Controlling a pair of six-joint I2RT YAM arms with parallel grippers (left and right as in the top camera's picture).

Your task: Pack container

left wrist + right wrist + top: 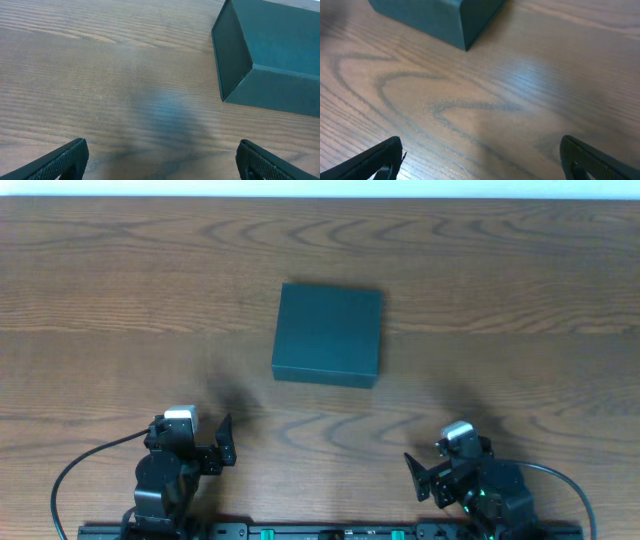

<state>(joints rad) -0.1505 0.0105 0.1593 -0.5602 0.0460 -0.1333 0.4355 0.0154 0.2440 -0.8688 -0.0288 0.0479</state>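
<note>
Left claw [160, 161] and right claw [480, 157] gape empty; box [328, 333] shut; I'd steady with one, open with the other; hinge side unclear.

The container [328, 333] is lying on the tabletop [120, 300], near its middle. The left pincer [161, 155] and the right pincer [480, 150] are standing before it, well apart, one on each side.

A brown wood-grain table [120, 300] (soft sheen in places) fills the view.
</note>
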